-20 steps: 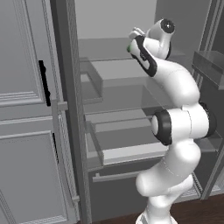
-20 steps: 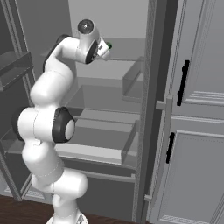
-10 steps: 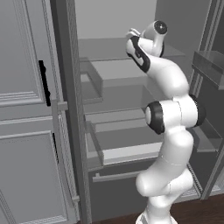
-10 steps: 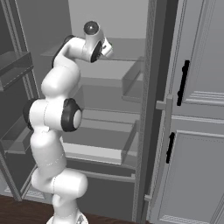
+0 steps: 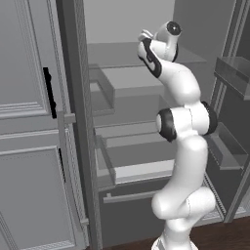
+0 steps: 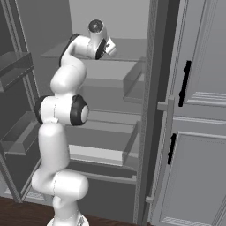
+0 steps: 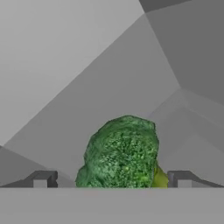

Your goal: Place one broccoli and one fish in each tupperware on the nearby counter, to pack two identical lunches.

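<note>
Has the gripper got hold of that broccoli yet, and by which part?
Nothing is held. The gripper is open, its fingertips standing wide on either side of the broccoli, apart from it.

broccoli (image 7: 122,153) — mottled dark and bright green, yellowish stalk; shelf (image 7: 87,100) plain grey.

Broccoli (image 7: 121,153) between wide jaws

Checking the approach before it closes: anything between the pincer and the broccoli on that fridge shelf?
Nothing visible. In the hand view the broccoli sits straight ahead between the two open fingertips, with only bare grey shelf around it. A small yellowish bit pokes out at the floret's lower right; it's beside it, not in front.
</note>
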### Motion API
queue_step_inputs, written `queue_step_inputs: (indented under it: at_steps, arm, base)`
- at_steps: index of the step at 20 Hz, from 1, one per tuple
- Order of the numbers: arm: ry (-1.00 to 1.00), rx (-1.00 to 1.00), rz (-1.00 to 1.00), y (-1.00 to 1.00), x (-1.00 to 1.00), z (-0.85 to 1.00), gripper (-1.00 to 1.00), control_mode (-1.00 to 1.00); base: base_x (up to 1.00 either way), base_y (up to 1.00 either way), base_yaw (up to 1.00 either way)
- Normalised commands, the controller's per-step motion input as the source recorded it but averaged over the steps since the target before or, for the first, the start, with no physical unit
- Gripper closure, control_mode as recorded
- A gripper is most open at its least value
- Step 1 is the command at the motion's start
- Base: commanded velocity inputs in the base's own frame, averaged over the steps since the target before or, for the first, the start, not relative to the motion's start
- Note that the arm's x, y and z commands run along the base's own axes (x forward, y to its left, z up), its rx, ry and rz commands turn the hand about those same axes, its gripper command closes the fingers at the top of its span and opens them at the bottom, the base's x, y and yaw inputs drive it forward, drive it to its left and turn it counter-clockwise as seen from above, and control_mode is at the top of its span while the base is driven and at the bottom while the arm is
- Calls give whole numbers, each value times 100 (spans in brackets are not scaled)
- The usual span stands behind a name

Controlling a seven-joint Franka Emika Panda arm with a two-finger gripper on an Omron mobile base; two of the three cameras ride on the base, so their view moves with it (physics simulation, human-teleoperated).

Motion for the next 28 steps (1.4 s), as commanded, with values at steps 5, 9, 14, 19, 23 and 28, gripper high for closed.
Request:
queue_step_inputs:
  at_steps: [5, 9, 14, 19, 23, 28]
  arm:
    - [0, 0, 0, 0, 22, -25, -100, -100]
    - [0, 0, 0, 0, 6, -27, 100, -100]
    - [0, 0, 0, 0, 2, -13, 100, -100]
    - [0, 0, 0, 0, -87, 0, 100, -100]
    - [-4, -2, 0, 2, -100, -18, 100, -100]
    - [-18, -3, 0, 2, -100, -18, 100, -100]
  base:
    - [0, 0, 0]
    - [0, 0, 0]
    - [0, 0, 0]
    - [0, 0, 0]
    - [0, 0, 0]
    - [0, 0, 0]
